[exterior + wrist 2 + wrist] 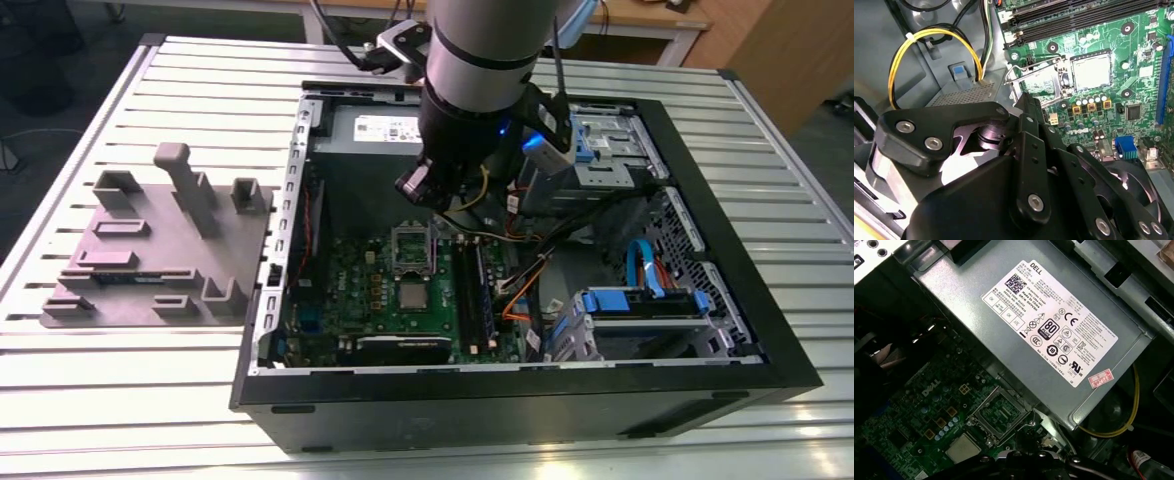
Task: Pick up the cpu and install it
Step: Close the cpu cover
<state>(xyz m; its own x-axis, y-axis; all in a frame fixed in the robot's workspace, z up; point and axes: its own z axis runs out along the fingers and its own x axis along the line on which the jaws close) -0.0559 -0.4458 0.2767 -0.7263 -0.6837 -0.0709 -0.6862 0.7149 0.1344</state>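
Note:
The cpu, a small silver square chip, lies flat on the green motherboard inside the open computer case. It lies right beside the dark square socket frame, whose metal plate stands flipped open. Both wrist views show the same pair: cpu by frame, and cpu by frame. My gripper hangs from the arm above the case, over the edge of the power supply and a little beyond the socket frame. Its black linkage covers the foreground. I cannot tell whether the cpu is seated.
The grey power-supply box with a white label sits just past the socket. Yellow cables loop beside it. Memory slots, drive bays and orange and blue cables crowd the exterior view's right. A grey tray lies outside the case on the slatted table.

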